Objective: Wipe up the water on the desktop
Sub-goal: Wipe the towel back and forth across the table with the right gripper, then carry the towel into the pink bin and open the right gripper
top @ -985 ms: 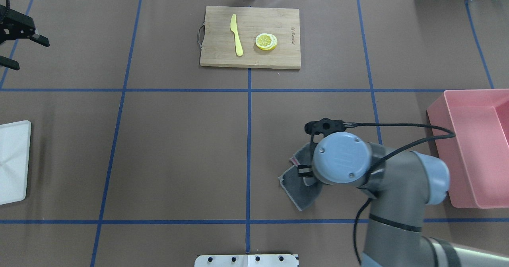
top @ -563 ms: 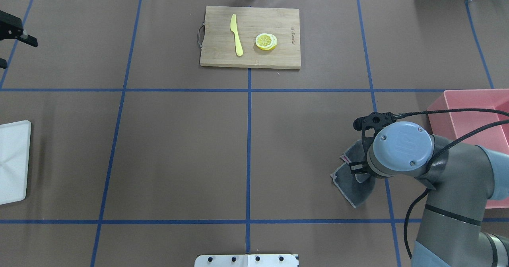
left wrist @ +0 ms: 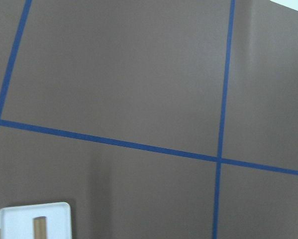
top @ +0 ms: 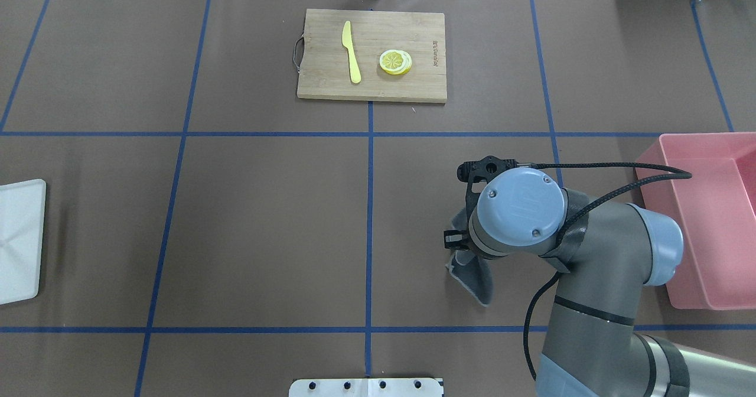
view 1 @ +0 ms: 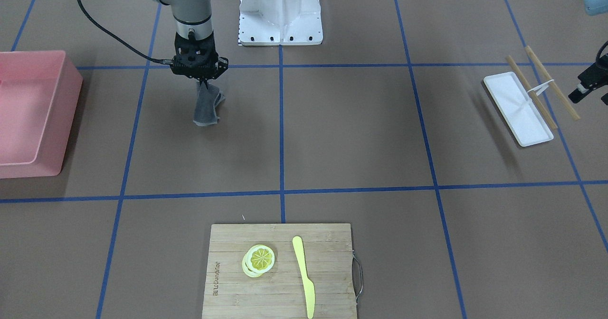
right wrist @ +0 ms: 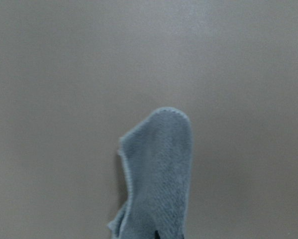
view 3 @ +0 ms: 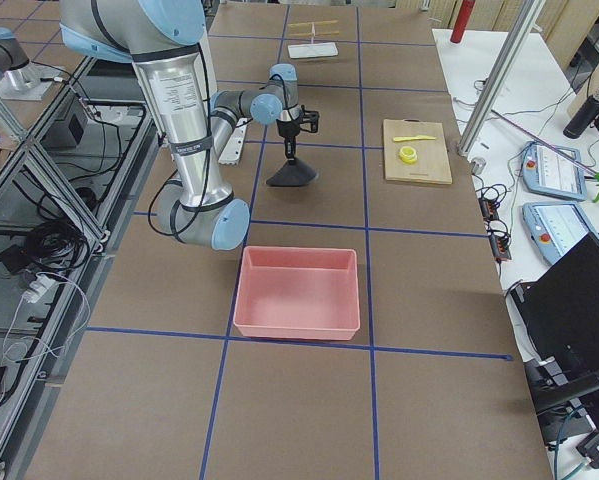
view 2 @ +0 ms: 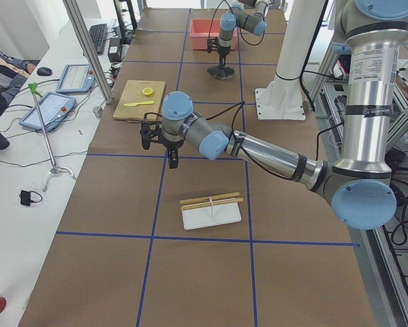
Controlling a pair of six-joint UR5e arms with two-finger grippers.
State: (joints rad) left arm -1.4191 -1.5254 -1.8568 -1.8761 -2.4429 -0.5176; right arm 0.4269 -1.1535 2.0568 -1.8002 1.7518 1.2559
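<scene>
The right claw (view 1: 200, 78) pinches a grey cloth (view 1: 206, 104) by its top, and the limp lower end seems to rest on the brown table (view 1: 356, 129), well short of the pink bin (view 1: 71, 89). The cloth looks light, soft and floppy, so a bunched fold is probably the best place to hold it. The left claw (view 2: 160, 146) hangs far off, and it is spread wide.

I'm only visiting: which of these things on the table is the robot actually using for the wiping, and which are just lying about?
In the job:
gray cloth
right gripper, pinching the cloth
brown desktop

Lying about:
cutting board
yellow knife
lemon slices
pink bin
white tray
chopsticks
</scene>
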